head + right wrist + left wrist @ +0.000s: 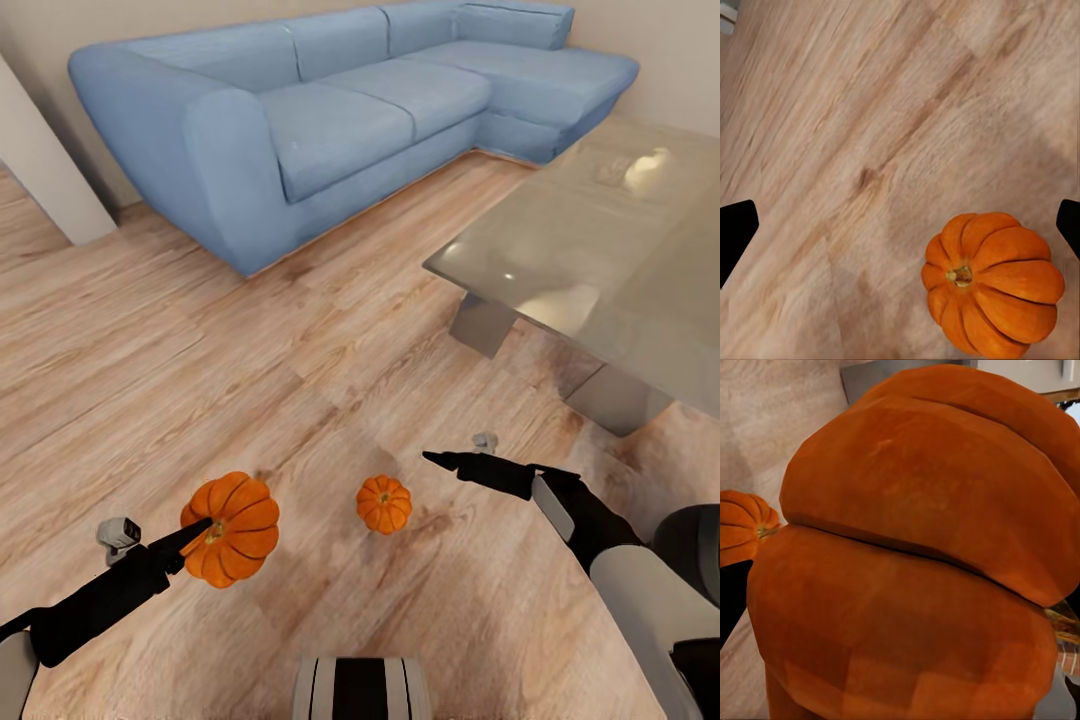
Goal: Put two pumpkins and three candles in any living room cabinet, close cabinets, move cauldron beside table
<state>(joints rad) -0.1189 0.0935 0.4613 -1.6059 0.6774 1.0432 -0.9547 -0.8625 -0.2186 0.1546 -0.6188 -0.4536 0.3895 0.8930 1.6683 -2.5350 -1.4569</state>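
My left gripper is shut on one bright-orange ribbed pumpkin, held above the wood floor at the lower left of the head view. Up close in the left wrist view that pumpkin hides most of the gripper. A second, smaller-looking pumpkin sits on the floor between the arms, stem up; it also shows as an orange edge beside the held one. My right gripper hovers open just right of and above it. In the right wrist view the floor pumpkin lies off-centre between the wide-spread fingertips. Candles and cabinet are out of view; the cauldron shows in part at the right edge of the head view.
A blue corner sofa spans the back. A glass-topped table on grey legs stands at the right, close to my right arm. A white wall corner juts in at the left. My base shows at the bottom.
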